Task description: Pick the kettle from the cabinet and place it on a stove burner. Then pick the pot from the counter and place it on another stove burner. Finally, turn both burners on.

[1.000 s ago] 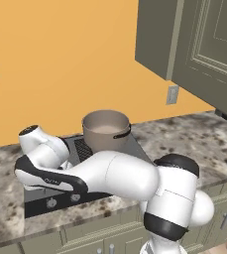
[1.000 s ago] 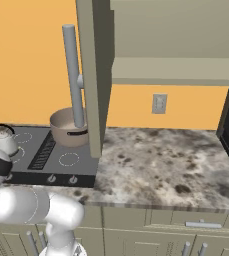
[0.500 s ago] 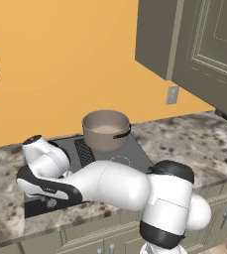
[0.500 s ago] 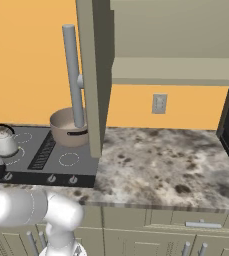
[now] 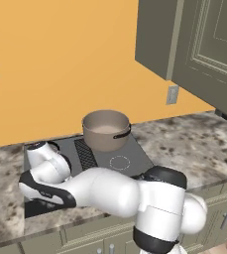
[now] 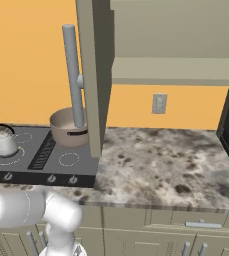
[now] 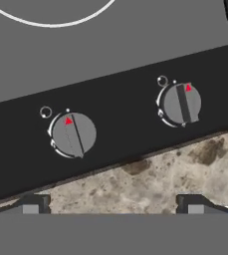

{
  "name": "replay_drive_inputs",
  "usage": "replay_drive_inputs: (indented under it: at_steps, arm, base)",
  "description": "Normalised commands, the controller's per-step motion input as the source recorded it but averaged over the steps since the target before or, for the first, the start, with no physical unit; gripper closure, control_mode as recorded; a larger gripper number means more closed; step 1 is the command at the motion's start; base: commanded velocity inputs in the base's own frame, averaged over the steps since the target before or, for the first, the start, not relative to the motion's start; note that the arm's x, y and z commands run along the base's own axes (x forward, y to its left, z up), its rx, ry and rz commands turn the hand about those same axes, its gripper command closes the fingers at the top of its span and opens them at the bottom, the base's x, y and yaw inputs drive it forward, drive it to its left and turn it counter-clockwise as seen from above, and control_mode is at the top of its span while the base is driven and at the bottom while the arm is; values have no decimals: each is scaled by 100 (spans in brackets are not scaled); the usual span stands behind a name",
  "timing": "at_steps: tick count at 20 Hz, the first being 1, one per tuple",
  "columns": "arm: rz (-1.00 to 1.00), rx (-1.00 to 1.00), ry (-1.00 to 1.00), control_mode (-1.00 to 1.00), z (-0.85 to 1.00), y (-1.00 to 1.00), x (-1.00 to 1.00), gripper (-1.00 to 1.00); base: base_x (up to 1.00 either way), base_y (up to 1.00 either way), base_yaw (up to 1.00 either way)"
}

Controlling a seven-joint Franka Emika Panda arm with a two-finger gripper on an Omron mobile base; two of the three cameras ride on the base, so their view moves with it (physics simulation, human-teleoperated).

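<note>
My hand (image 7: 113,209), fingers apart, hovers between two knobs (image 7: 73,134); drifting sideways, I could turn the wrong burner's.

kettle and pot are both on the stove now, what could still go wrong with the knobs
Two near-identical knobs sit side by side on the black front strip: the left knob and the right knob. The pincer hangs open over the counter edge between them, so it might turn one feeding neither the kettle nor the pot. The fingers also look set wide and may slip off a small knob.

Kettle (image 6: 5,142) behind the arm in left view — burner ring (image 7: 53,15) cropped.
</note>
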Motion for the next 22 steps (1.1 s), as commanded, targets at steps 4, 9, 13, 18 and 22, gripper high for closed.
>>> replay_drive_inputs:
  at_steps: [4, 9, 13, 18, 22]
  arm:
    - [0, 0, 0, -100, -18, 12, 19, -100]
    - [0, 0, 0, -100, -10, 22, 27, -100]
    - [0, 0, 0, -100, -12, 21, 23, -100]
    - [0, 0, 1, -100, -22, 14, 10, -100]
    - [0, 0, 2, -100, -24, 6, 0, -100]
  base:
    - [0, 0, 0]
    - [0, 0, 0]
    - [0, 0, 0]
    - [0, 0, 0]
    - [0, 0, 0]
